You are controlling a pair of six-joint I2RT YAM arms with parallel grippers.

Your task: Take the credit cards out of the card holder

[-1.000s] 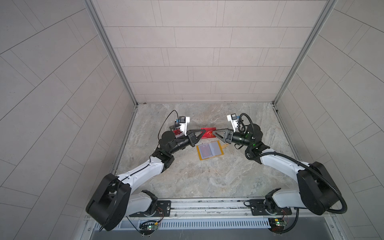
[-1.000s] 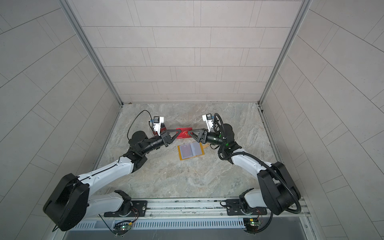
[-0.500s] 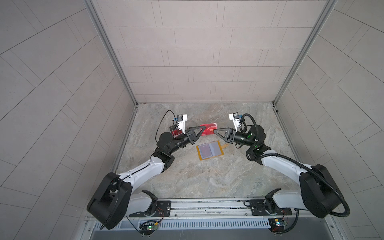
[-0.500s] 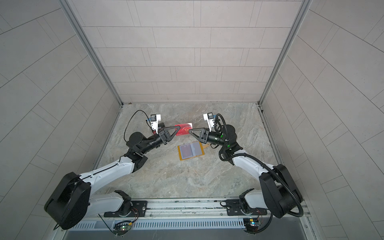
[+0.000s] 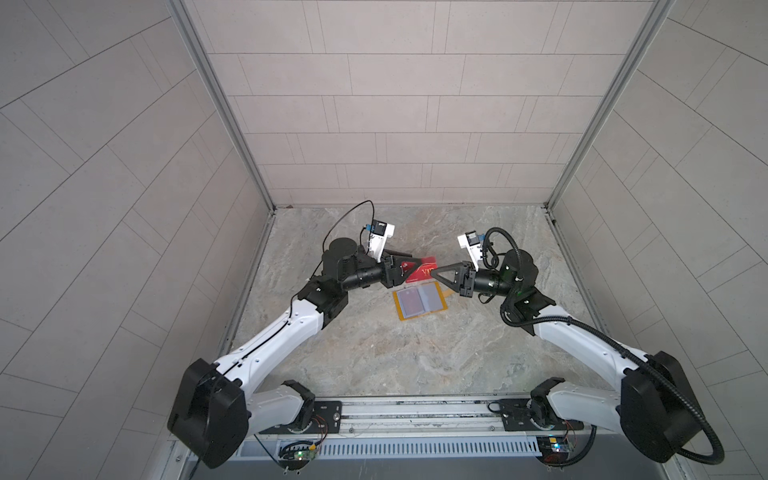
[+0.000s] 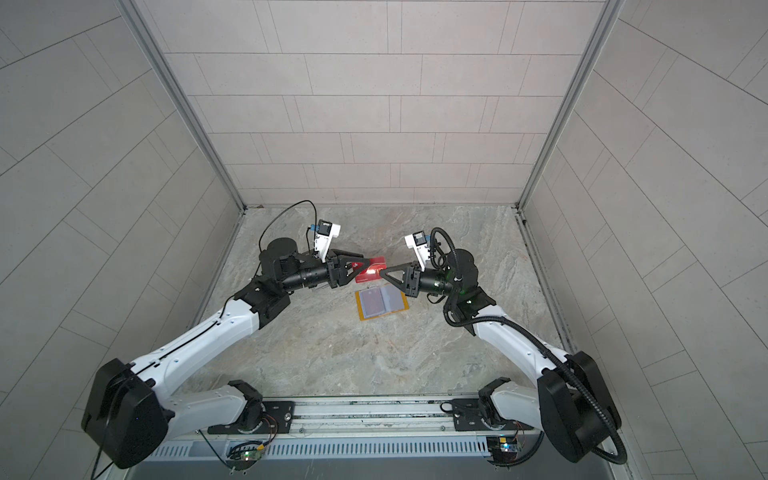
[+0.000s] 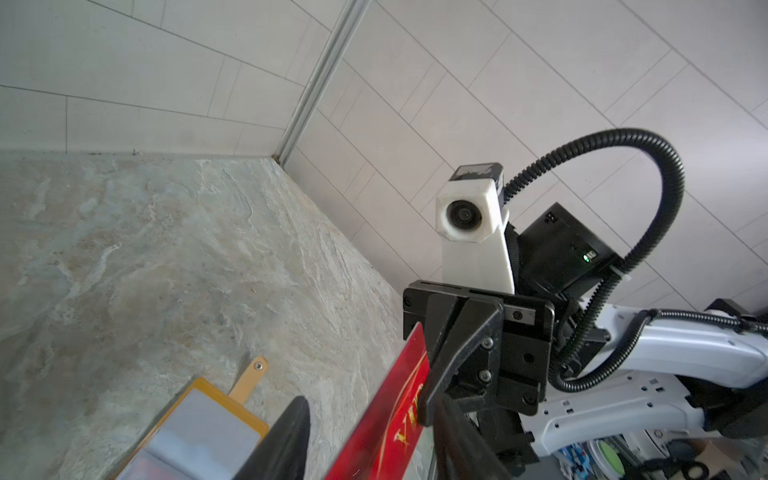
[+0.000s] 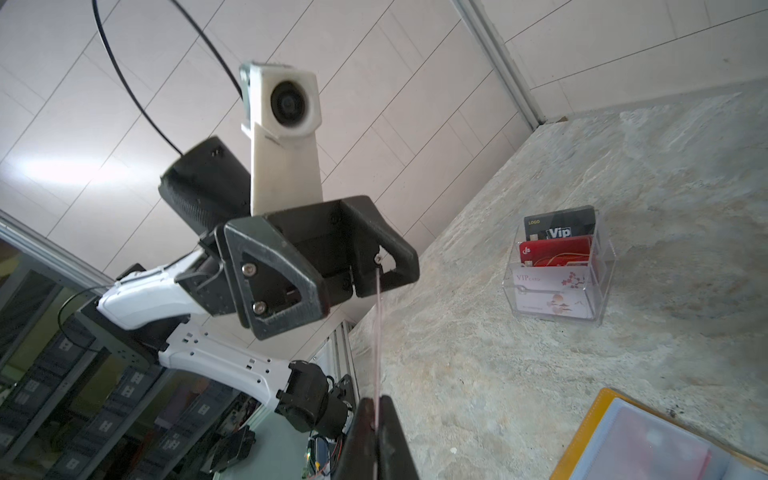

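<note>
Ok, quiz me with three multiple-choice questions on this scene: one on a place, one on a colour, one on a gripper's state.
1. Where is the yellow card holder? A) open on the table between the arms B) in the far right corner C) lifted off the table
2. What colour is the credit card held aloft? A) black B) white C) red
3. How is the right gripper? A) open, empty B) shut on the credit card C) shut on the card holder
Answers: A, it lies flat there in both top views; C, red in the left wrist view; B, it pinches the card's edge.
</note>
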